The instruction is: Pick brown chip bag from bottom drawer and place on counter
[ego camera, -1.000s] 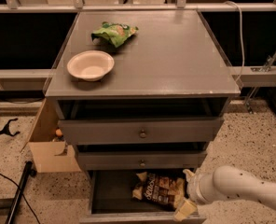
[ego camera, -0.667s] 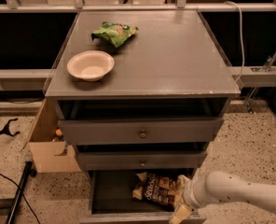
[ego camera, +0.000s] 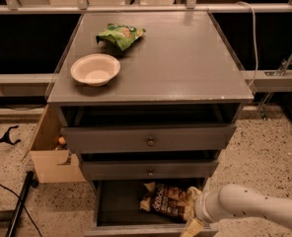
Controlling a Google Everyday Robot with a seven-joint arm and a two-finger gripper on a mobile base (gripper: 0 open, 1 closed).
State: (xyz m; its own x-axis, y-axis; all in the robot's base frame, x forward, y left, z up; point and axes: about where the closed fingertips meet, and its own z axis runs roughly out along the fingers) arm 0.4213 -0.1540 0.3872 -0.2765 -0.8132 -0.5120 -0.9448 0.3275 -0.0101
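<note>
The brown chip bag (ego camera: pixel 164 200) lies in the open bottom drawer (ego camera: pixel 117 207), toward its right side, dark brown and cream with white lettering. My gripper (ego camera: pixel 191 213) reaches in from the lower right on a white arm and sits at the bag's right end. It is open, with one cream finger over the bag's right edge and the other near the drawer's front rim. I cannot tell whether it touches the bag. The grey counter (ego camera: pixel 185 58) is the top of the cabinet.
A cream bowl (ego camera: pixel 95 69) and a green snack bag (ego camera: pixel 120 35) sit on the counter's left half. The two upper drawers with round knobs (ego camera: pixel 150 141) stand partly pulled out above the bottom drawer. A cardboard box (ego camera: pixel 50 157) and a black pole (ego camera: pixel 18 207) are on the floor at left.
My arm has moved down and the gripper is still at the right end of the brown chip bag. The bag has not moved.
</note>
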